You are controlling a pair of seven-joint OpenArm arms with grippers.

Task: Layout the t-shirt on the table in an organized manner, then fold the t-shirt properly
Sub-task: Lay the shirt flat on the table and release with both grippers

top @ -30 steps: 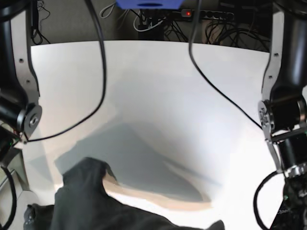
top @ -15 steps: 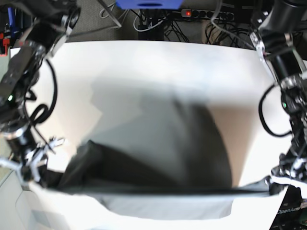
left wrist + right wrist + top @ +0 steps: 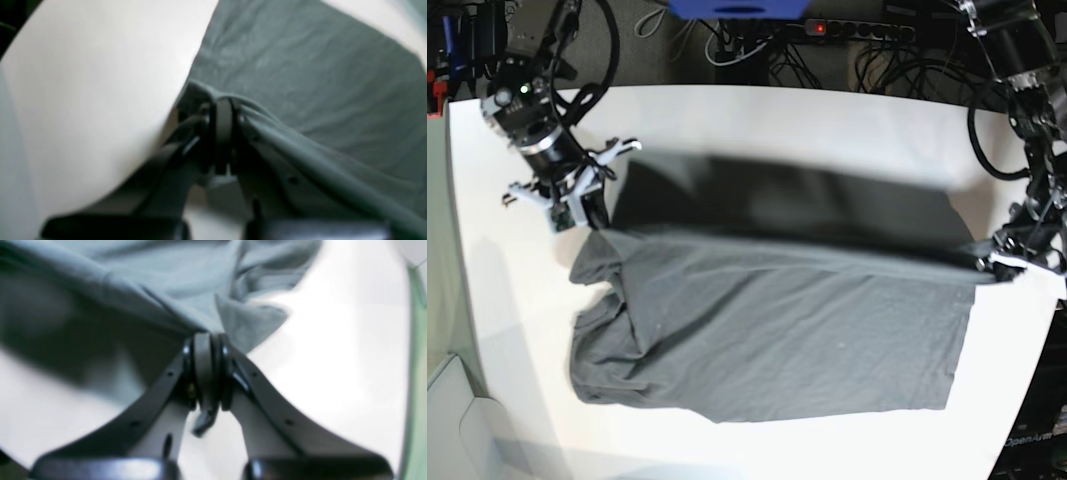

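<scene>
Shirt (image 3: 767, 330) lies spread over the table (image 3: 757, 120), its far edge lifted and stretched between 2 grippers. Right gripper (image 3: 587, 205) is clamped on the shirt's far corner at one side, left gripper (image 3: 987, 262) pinches the opposite far corner.

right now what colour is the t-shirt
Plain dark charcoal grey, no pattern. The t-shirt shows best in the base view.

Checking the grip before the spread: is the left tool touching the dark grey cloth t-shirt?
Touching. The left wrist view shows the left tool shut on a bunched edge of the dark grey cloth t-shirt.
</scene>
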